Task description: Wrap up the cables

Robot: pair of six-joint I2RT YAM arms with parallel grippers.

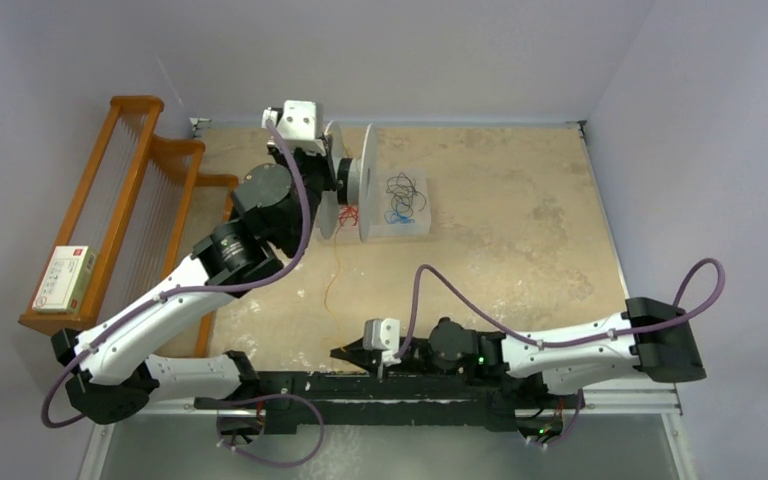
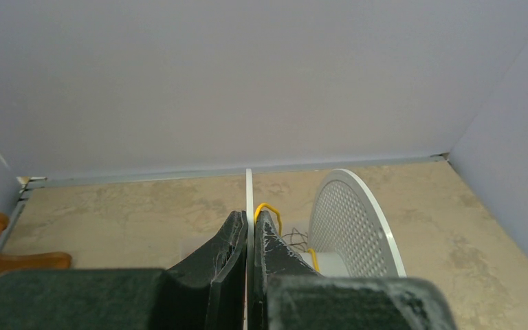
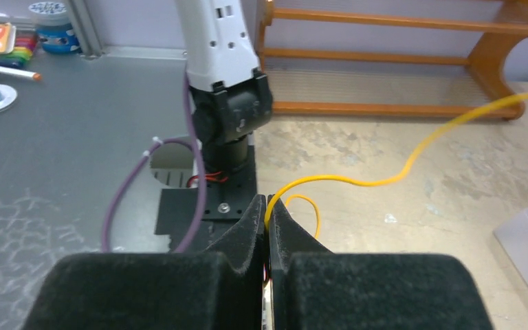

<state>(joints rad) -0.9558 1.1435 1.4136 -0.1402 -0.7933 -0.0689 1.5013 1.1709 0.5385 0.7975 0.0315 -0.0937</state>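
A white spool (image 1: 368, 175) is held up in the air above the table. My left gripper (image 1: 338, 187) is shut on the rim of its near flange, which shows as a thin white line between the fingertips in the left wrist view (image 2: 249, 214). The spool's perforated far flange (image 2: 354, 220) rises to the right. A yellow cable (image 2: 270, 209) loops beside the right fingertip and lies on the spool's core. The cable (image 1: 326, 290) runs down from the spool to my right gripper (image 1: 340, 352). That gripper (image 3: 268, 203) is shut on the cable (image 3: 385, 180), whose short end curls beside it.
A clear tray (image 1: 422, 208) of black and blue wires lies right of the spool, with red wires (image 1: 350, 212) below the spool. A wooden rack (image 1: 130, 200) with a small box (image 1: 65, 278) stands along the left edge. The left arm's base (image 3: 227, 103) is just ahead of my right gripper.
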